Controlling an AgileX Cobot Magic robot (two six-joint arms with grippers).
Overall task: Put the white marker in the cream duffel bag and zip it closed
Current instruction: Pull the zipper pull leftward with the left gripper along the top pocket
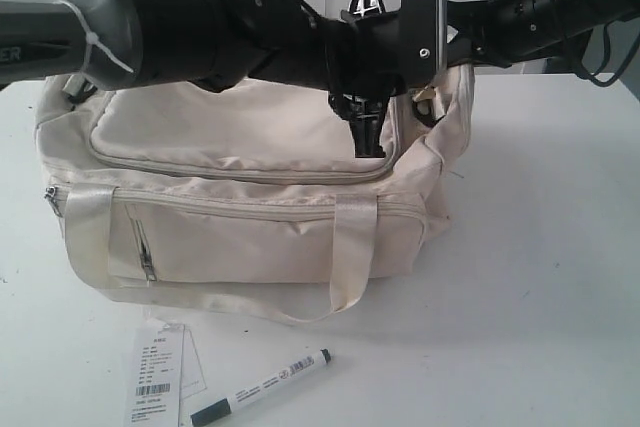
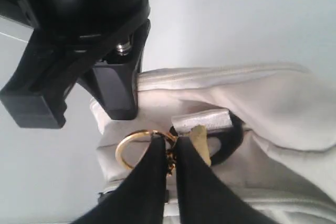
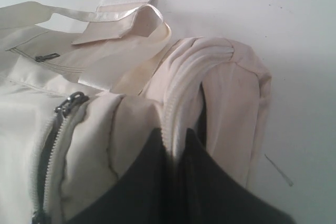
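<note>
The cream duffel bag (image 1: 240,197) lies on the white table. In front of it, near the table's front edge, the white marker (image 1: 262,387) with its black cap lies flat, and no gripper touches it. My left gripper (image 1: 368,137) reaches across the bag's top to its right end. There the left gripper (image 2: 170,148) is shut on the gold zipper ring (image 2: 128,149), next to a silver tab (image 2: 202,120). My right gripper (image 3: 177,137) is shut on a fold of bag fabric (image 3: 210,72) beside the zipper teeth at that same end.
A white paper barcode tag (image 1: 155,379) lies left of the marker. One bag handle (image 1: 350,257) hangs down the front. A grey zipper slider (image 3: 71,102) sits on a partly open zipper. Only the left arm crosses over the bag's top.
</note>
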